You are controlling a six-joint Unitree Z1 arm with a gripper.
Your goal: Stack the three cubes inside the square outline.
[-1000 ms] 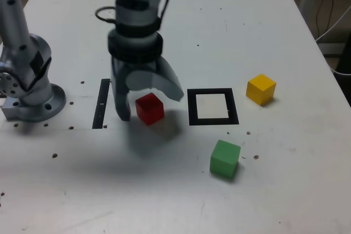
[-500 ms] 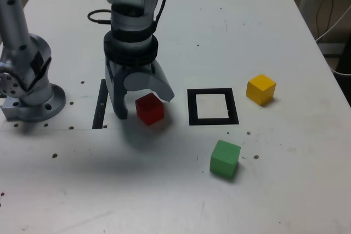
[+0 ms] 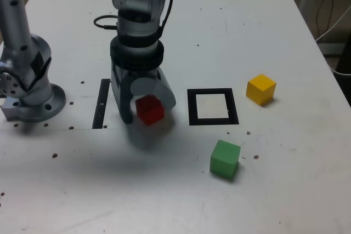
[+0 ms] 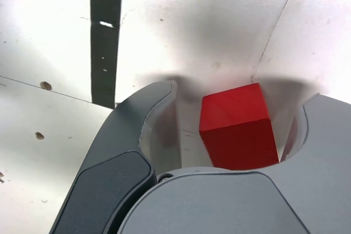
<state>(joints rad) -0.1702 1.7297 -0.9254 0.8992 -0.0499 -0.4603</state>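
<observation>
Bare table (image 3: pixel 164 190) around square outline (image 3: pixel 213 107); cubes well apart.

Red cube (image 4: pixel 237 127) sits on white table (image 4: pixel 49 36) between grey jaws of gripper (image 4: pixel 230 130). Jaws spread wide; bare table shows between cube and one jaw, other jaw close beside cube, contact unclear. Narrow black strip (image 4: pixel 105 36) on table beyond jaws. Small dark holes scattered on table.

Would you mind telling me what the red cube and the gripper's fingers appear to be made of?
Red cube: faint grain lines on a matte, evenly coloured face suggest painted wood, though moulded plastic is possible. Fingers of the gripper: smooth grey shells with rounded edges and a dull sheen, probably moulded plastic; coated metal cannot be excluded.
</observation>
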